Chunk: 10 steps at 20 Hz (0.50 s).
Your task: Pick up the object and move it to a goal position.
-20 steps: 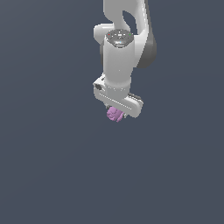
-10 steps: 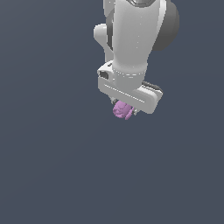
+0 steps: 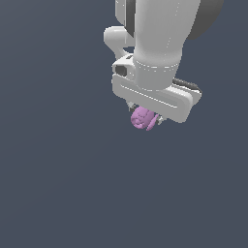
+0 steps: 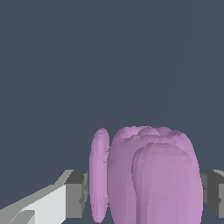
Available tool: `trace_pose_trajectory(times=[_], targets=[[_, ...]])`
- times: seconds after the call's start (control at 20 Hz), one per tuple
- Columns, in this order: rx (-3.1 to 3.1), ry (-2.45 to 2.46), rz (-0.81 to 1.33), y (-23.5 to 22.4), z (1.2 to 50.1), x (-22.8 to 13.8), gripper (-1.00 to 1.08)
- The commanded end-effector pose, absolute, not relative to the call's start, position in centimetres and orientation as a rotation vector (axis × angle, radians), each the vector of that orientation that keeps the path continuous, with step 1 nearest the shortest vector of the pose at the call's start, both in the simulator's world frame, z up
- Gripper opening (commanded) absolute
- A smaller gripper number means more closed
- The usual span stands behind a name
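The object (image 3: 143,118) is a small pink-purple ridged blob. It hangs just under the white robot hand in the exterior view, well above the plain grey ground. My gripper (image 3: 144,117) is shut on it; the fingers are mostly hidden behind the hand. In the wrist view the object (image 4: 148,175) fills the space between the two grey fingertip pads (image 4: 76,194), which press on it from both sides.
The white arm and its wide hand body (image 3: 155,94) fill the upper middle of the exterior view. Around them there is only uniform dark grey ground (image 3: 58,184). No goal marker shows.
The arm has come closer to the exterior camera and looks larger. The held object has shifted slightly toward the exterior view's right and stays in the grip.
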State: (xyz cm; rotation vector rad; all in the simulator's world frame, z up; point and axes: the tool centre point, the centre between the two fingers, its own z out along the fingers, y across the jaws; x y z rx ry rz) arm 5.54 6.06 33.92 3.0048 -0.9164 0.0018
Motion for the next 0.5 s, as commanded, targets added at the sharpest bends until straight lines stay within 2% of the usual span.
trace_pose_trajectory(times=[0.0,0.45], targets=[[3.004,-0.917,0.001,6.29,34.59,5.95,-1.0],[3.005,-0.917,0.0,6.6,35.47,6.53,-1.0]])
